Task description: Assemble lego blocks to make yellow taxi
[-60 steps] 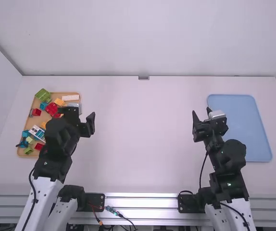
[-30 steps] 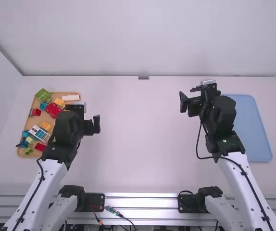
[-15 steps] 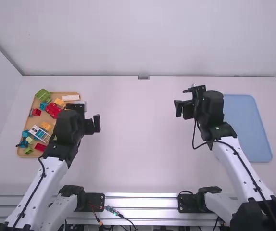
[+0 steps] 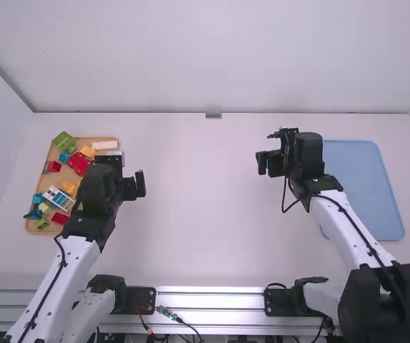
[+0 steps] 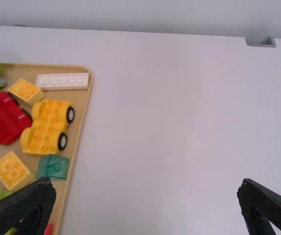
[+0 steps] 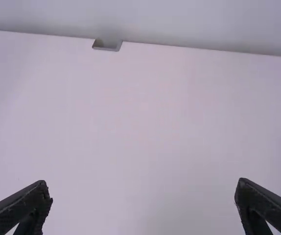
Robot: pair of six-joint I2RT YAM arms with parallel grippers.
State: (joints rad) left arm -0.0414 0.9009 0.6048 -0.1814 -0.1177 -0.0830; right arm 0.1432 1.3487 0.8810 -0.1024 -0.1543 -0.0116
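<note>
In the high view my left gripper (image 4: 125, 175) is over the right side of the wooden tray (image 4: 99, 138) of blocks, empty; my right gripper (image 4: 271, 148) hangs over the table, left of the blue tray. The left wrist view has my left gripper (image 5: 144, 182) wide open, with a yellow wheeled base (image 5: 46, 128), yellow bricks (image 5: 26, 91) (image 5: 13, 170), a translucent teal brick (image 5: 53, 167) and a white studded piece (image 5: 63, 81) in the wooden tray. Nothing is between the spread fingers of my right gripper (image 6: 140, 182) in the right wrist view.
Red (image 4: 78, 163), green (image 4: 64, 141) and blue pieces share the wooden tray, some partly hidden by the left arm. A flat blue tray (image 4: 362, 189) lies at the table's right, beside the right arm. A wall stands behind the table's far edge.
My right gripper has moved left, away from the blue tray, its arm swinging out to the right and lower in the view. My left gripper has shifted slightly right, then a little back.
</note>
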